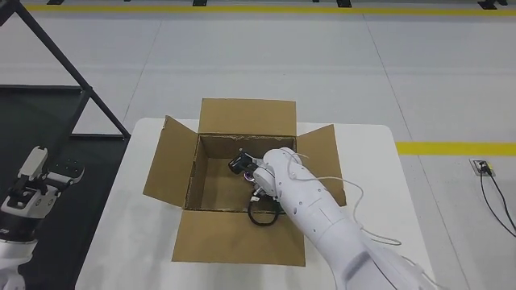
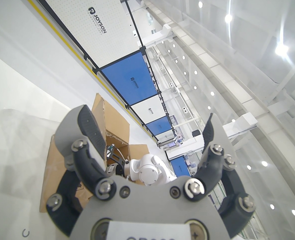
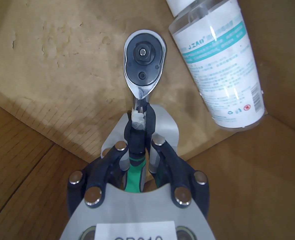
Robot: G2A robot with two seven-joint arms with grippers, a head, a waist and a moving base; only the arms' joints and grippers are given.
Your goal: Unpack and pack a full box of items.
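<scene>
The right claw was inside the open cardboard box, which stood on the white counter. It was closed on the handle of a ratchet wrench, and the metal head stuck out past the fingers. A clear bottle with a white label lay near the wrench, in a corner of the box. The left claw was held wide with nothing in it, off the side of the counter.

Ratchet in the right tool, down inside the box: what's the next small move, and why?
Probably lift it straight up, a little at a time. The right tool is shut on the handle of the ratchet, so the grasp looks set, and the arm is down inside the box. A bottle lies close beside the ratchet's head, so a sideways move might knock it.
</scene>
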